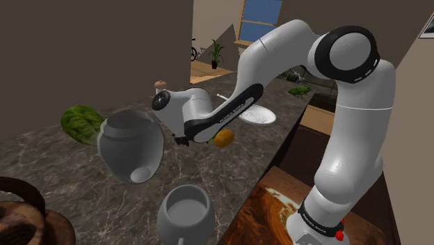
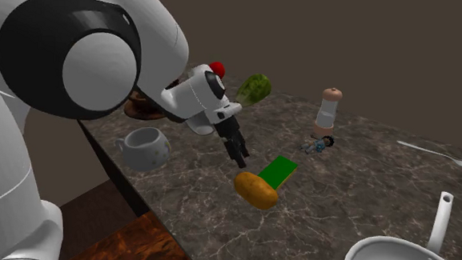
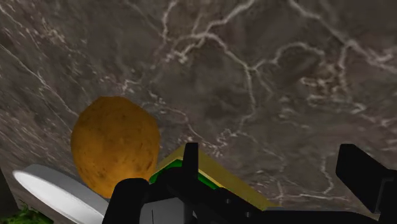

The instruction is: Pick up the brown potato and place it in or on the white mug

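The white robot arm [image 1: 351,160] comprises smooth rounded links joined by black joint housings [image 2: 25,38] with grey circular caps [image 2: 98,67], bears a white-lettered black forearm inlay [image 1: 229,115] and black base band [image 1: 316,221], and ends in a white two-finger gripper [image 2: 240,158] with black fingers.

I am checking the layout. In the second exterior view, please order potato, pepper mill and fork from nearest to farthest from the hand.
1. potato, just below the hand.
2. pepper mill, further right.
3. fork, far right.
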Robot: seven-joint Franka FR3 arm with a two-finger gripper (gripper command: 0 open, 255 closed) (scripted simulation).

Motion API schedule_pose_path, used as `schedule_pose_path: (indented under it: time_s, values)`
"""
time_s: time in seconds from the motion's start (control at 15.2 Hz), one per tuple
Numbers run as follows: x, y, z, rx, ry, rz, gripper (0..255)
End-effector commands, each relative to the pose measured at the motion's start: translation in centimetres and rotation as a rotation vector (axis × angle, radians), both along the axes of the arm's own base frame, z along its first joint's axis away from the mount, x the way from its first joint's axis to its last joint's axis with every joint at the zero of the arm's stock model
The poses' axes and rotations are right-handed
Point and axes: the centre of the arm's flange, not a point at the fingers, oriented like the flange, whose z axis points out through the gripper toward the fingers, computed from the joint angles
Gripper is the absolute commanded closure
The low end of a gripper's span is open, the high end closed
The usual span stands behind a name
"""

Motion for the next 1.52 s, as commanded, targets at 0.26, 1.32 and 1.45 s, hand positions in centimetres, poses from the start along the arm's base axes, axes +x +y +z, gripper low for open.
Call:
schedule_pose_path:
  time_s: [0.26,1.32,1.45]
  values:
    - [-2.3,0.4,-0.9,-0.209,0.108,0.034,0]
    - [-3.2,-2.1,-0.2,-0.300,0.199,-0.130,0]
    - [-3.4,-3.0,-0.8,-0.300,0.198,-0.130,0]
